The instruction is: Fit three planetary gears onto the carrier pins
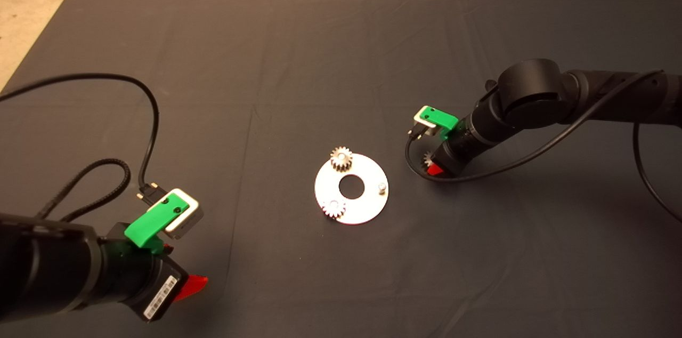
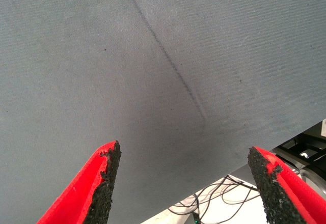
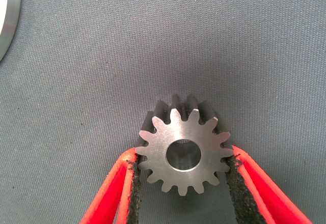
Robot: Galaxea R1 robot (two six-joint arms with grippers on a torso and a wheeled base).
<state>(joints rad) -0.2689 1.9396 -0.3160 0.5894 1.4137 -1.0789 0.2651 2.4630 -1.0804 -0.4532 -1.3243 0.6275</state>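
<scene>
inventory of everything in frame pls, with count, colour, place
planetary gears: 3, silvery grey; one on the disc's far pin, one on its near-left pin, one held in the right pincer, over the mat right of the disc
carrier disc: 1, silver, flat with centre hole, mid-mat
bare carrier pin: 1, silver, disc's right side
mat: 1, dark grey, covers the table
floor: beige, beyond the mat's far-left edge
cables: black, one looping from each arm
left pincer: red fingers, black body, open, empty, parked near-left over the mat
right pincer: red fingers, shut on the third gear
</scene>
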